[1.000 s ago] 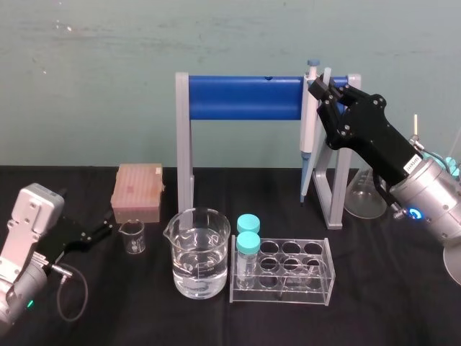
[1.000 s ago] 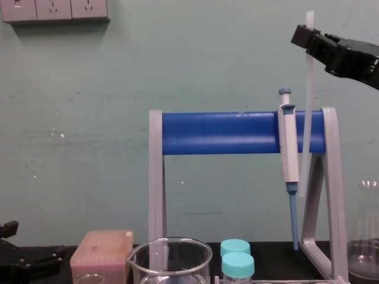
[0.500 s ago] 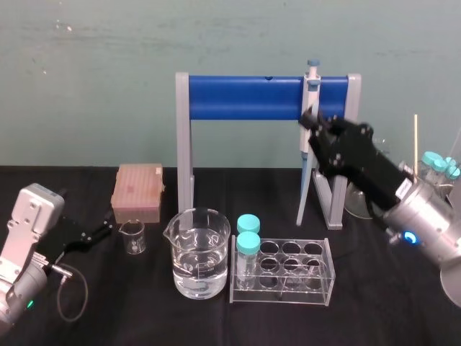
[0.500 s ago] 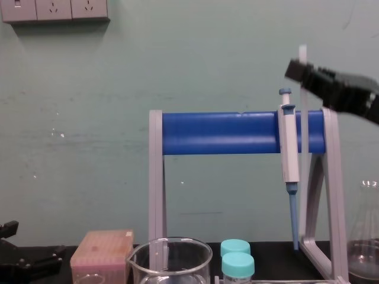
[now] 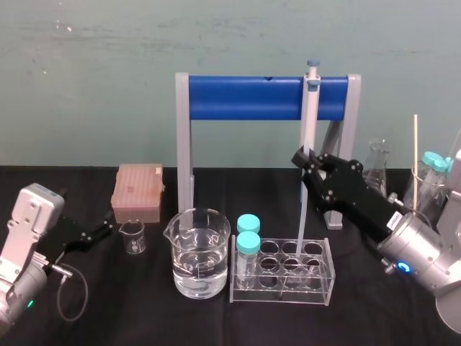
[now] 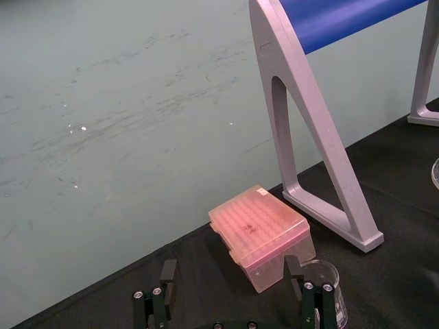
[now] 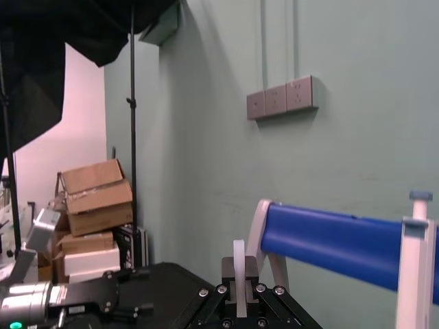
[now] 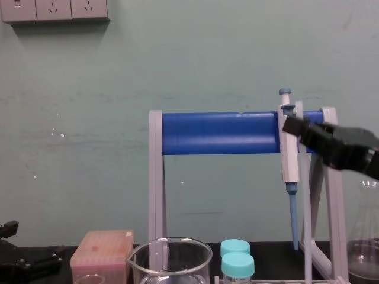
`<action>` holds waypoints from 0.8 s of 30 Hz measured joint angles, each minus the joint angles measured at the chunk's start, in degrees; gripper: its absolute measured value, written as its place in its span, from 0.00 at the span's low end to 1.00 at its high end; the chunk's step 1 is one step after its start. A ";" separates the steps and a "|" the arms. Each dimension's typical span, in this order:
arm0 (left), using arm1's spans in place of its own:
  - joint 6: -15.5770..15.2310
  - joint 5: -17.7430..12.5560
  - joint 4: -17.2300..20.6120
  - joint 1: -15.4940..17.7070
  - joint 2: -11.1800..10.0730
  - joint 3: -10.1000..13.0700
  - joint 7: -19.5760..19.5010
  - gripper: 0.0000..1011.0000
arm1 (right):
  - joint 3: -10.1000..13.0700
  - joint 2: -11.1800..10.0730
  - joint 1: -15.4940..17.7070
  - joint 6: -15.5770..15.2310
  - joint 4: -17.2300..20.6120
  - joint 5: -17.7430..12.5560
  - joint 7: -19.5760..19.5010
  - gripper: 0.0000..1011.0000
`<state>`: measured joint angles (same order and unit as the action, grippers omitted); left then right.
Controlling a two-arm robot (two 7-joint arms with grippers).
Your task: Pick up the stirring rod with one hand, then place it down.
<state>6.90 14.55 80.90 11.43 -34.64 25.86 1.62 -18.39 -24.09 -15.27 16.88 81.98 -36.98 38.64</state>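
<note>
The stirring rod (image 5: pixel 302 216) is a thin whitish stick held upright, running from the blue bar's height down to the clear tube rack (image 5: pixel 282 287). My right gripper (image 5: pixel 307 163) is shut on it near its top end, just in front of the stand's right leg. In the chest view the rod (image 8: pixel 307 225) drops past the gripper (image 8: pixel 292 125) beside the hanging pipette (image 8: pixel 288 154). The right wrist view shows the rod (image 7: pixel 239 257) pinched between the fingers (image 7: pixel 226 274). My left gripper (image 5: pixel 101 229) rests parked at the table's left, open (image 6: pixel 230 274).
A grey stand with a blue bar (image 5: pixel 245 97) spans the back. In front are a water beaker (image 5: pixel 200 252), two teal-capped tubes (image 5: pixel 248 234) in the rack, a small beaker (image 5: pixel 132 236) and a pink tip box (image 5: pixel 137 191). Flasks (image 5: pixel 374 166) stand at the right.
My right gripper has come down from the stand's top with the rod. The rod's lower end now reaches the tube rack. The left arm has not moved.
</note>
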 joint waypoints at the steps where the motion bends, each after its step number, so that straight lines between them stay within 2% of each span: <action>1: 0.00 0.00 0.00 0.00 0.00 0.00 0.00 0.99 | -0.15 0.11 0.00 0.08 -0.59 0.17 0.02 0.07; 16: 0.00 0.00 0.00 0.00 0.00 0.00 0.00 0.99 | -1.10 1.87 -0.72 1.19 -4.99 0.64 0.89 0.07; 24: 0.00 0.00 0.00 0.00 0.00 0.00 0.00 0.99 | -1.62 2.57 -1.10 2.39 -7.61 1.83 1.46 0.07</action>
<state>6.90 14.55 80.90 11.43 -34.64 25.86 1.62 -20.01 -21.52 -16.37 19.27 74.37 -35.15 40.10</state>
